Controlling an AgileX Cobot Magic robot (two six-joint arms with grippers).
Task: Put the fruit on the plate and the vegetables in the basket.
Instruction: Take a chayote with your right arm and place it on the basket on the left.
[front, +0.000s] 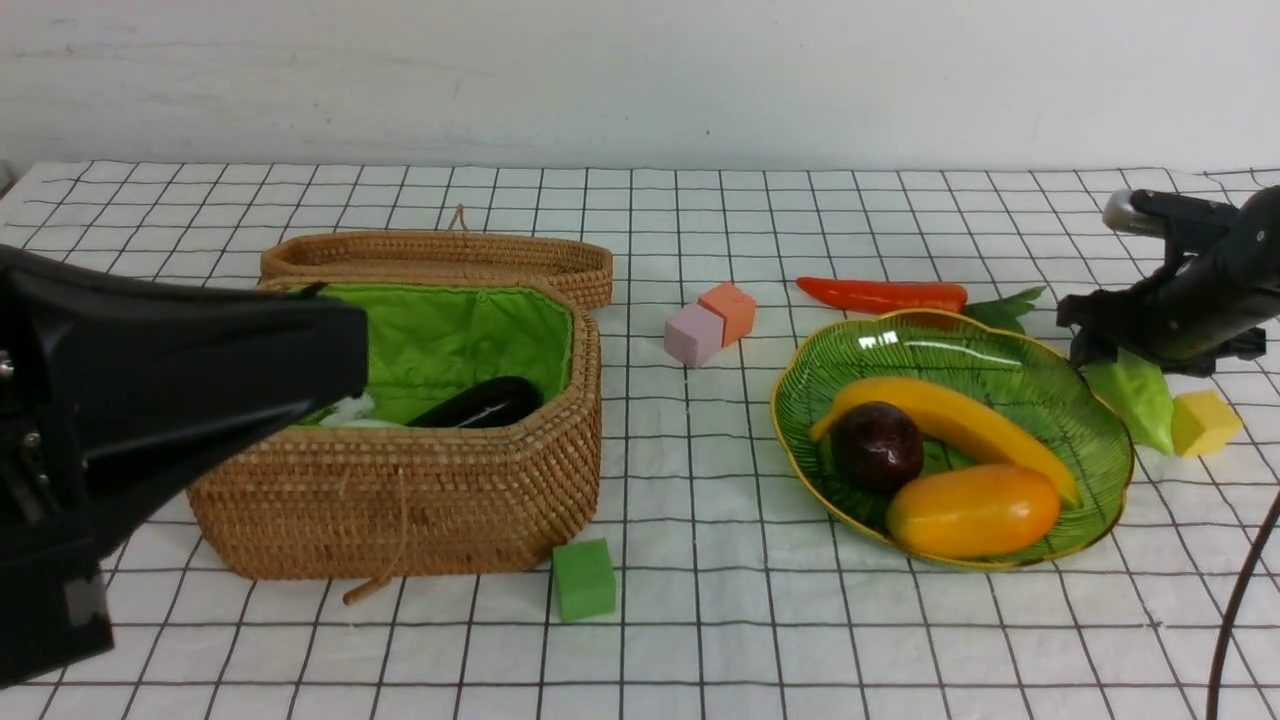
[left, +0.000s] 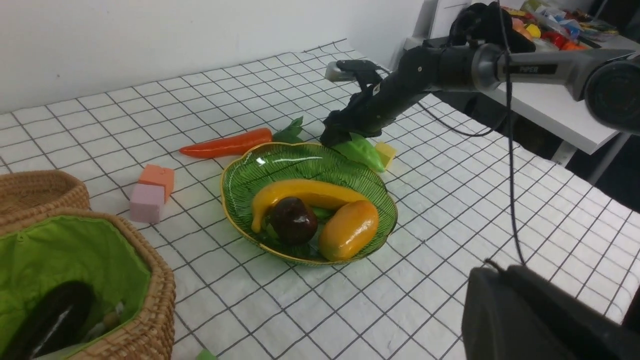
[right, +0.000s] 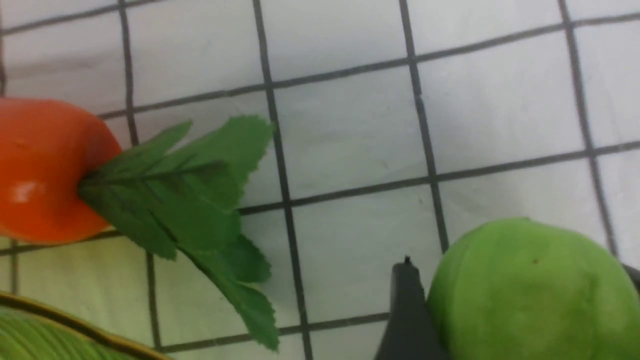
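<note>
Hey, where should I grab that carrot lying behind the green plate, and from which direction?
Take the carrot around its thick orange middle, straight down from above, jaws closing front to back. It lies flat, lengthwise across the cloth; its leaves look too floppy, and the plate rim sits close on the near side.

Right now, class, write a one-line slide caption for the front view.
Banana, mangosteen and mango on the plate; right end effector down over the gourd; carrot behind the plate.

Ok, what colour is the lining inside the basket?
Bright green lining, inside the brown woven basket; clearest in the front view.
</note>
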